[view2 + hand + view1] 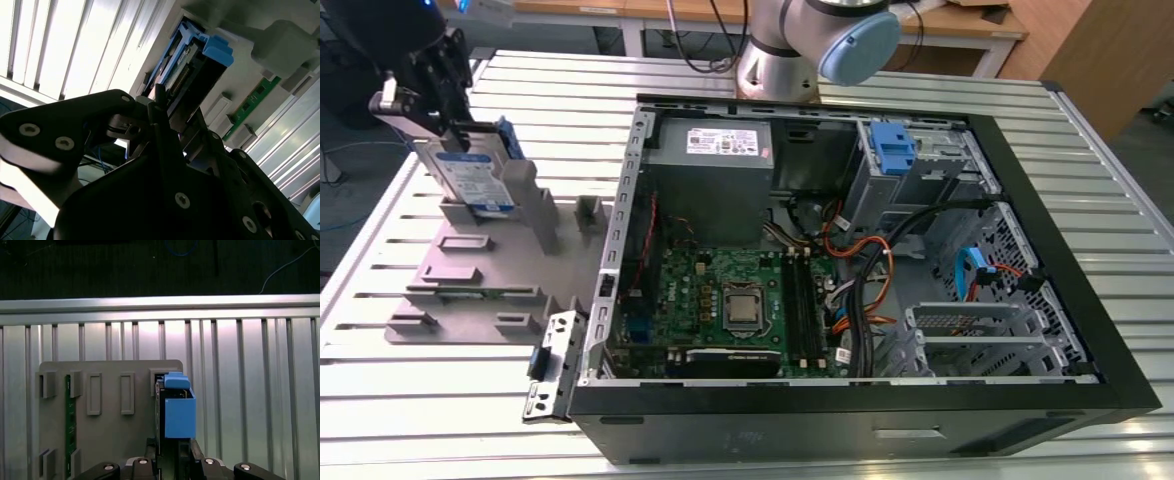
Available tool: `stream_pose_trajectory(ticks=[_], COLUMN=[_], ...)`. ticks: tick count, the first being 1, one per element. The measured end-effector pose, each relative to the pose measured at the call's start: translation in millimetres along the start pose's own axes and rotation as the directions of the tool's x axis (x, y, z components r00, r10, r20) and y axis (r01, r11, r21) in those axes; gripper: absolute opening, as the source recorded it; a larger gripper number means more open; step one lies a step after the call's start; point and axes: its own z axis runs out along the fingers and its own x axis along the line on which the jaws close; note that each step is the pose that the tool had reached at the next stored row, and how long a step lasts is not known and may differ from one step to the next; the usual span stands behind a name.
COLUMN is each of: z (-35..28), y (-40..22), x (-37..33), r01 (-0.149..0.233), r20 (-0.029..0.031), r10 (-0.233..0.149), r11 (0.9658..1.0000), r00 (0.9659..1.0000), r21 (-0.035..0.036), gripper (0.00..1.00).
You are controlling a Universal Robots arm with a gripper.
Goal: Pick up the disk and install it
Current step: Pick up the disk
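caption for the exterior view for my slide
The gripper at the upright disk in a grey fixture, beside an open computer case on a slatted table

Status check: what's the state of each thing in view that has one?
disk: upright in the grey holder, not installed.
gripper: at the disk's upper end.
computer case: lying flat, side open, board exposed.
memory stick: slotted in the holder.
blue bracket: seated in the case's drive bay.

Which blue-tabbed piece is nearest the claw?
The disk upright in the grey rack, outside the case; the bare blue bracket sits inside the case.
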Motion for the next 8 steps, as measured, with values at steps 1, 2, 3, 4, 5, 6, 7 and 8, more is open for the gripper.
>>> stream_pose_trajectory(ticks=[1,2,3,4,5,6,7,8], z=[-0.2,-0.2,-0.3,-0.6,-0.7,-0.7,-0.7,-0.7], y=[0.0,0.0,0.0,0.0,0.0,0.0,0.0,0.0], x=[0.0,0.0,0.0,0.0,0.0,0.0,0.0,0.0], r01=[0.0,0.0,0.0,0.0,0.0,0.0,0.001,0.001], r20=[0.0001,0.0002,0.0001,0.0,0.0,0.0,0.0,-0.0002], r10=[0.0,0.0,0.0,0.0,0.0,0.0,-0.001,-0.001], r11=[1.0,1.0,1.0,1.0,1.0,1.0,1.0,1.0], r00=[1.0,1.0,1.0,1.0,1.0,1.0,1.0,1.0], r21=[0.0002,0.0003,0.0003,0.0,0.0,-0.0001,-0.0001,-0.0002], gripper=[0.35,0.35,0.35,0.35,0.35,0.35,0.35,0.35])
